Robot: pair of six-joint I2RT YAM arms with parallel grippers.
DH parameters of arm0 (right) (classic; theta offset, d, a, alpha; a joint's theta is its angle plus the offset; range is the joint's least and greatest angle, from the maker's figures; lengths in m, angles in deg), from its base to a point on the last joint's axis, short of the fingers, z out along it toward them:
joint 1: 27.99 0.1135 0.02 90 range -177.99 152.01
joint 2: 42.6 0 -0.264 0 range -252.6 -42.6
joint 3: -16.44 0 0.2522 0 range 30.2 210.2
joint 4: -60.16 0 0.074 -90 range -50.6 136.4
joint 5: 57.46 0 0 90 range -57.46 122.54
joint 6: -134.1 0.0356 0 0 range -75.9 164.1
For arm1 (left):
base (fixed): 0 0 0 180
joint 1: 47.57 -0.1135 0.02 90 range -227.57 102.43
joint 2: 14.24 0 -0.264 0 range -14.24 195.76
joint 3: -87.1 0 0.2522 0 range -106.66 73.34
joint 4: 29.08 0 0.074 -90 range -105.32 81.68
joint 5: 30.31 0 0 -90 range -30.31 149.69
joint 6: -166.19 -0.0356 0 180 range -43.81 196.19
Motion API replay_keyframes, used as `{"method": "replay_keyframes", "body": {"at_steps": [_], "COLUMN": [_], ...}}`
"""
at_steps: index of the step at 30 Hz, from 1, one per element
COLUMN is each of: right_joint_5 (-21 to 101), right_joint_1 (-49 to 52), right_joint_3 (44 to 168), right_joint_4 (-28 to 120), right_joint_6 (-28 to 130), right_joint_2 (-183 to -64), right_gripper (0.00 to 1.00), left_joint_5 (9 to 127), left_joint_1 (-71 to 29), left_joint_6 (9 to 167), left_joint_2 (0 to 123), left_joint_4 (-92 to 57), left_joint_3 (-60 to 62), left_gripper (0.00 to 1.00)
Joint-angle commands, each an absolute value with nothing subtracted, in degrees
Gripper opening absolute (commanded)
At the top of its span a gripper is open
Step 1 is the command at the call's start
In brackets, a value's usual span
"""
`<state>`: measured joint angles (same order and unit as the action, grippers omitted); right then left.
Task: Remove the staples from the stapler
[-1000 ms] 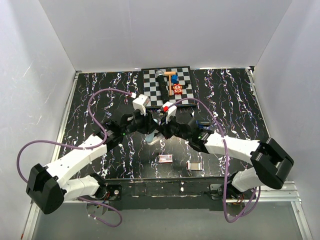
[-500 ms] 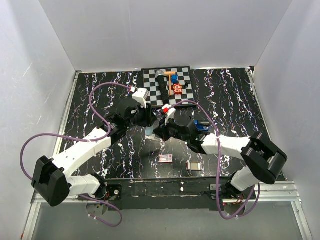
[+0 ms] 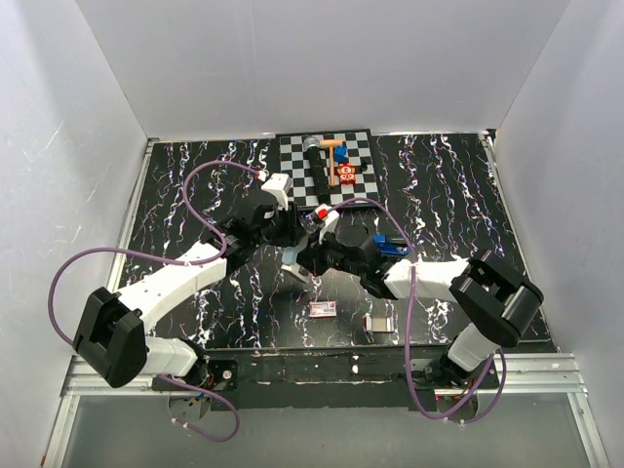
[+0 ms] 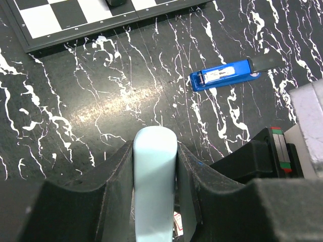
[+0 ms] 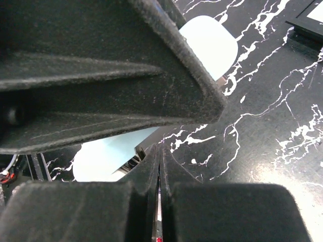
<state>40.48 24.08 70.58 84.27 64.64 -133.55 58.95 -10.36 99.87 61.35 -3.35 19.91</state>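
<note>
The top camera overlooks the whole black white-veined table (image 3: 448, 185); both wrist cameras face down close above its middle, the left showing the small bright-blue thing (image 4: 227, 74).

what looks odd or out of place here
A bright-blue thing lies alone on the table, untouched, while the left tool is clamped on the pale blue stapler. The right tool is shut beside it.
</note>
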Motion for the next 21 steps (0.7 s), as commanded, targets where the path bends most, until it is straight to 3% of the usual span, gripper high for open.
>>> {"method": "replay_keyframes", "body": {"at_steps": [1,21], "right_joint_5": [46.33,50.73], "right_joint_1": [25.09,25.27], "right_joint_3": [70.98,70.28], "right_joint_4": [88.68,94.22], "right_joint_6": [68.36,71.79], "right_joint_2": [-134.88,-135.41], "right_gripper": [0.01,0.01], "left_joint_5": [55.64,54.94], "left_joint_1": [-11.71,-12.32], "left_joint_6": [101.42,101.16], "left_joint_2": [60.9,64.77], "left_joint_4": [-11.53,-11.63], "left_joint_3": [15.94,14.54], "left_gripper": [0.0,0.0]}}
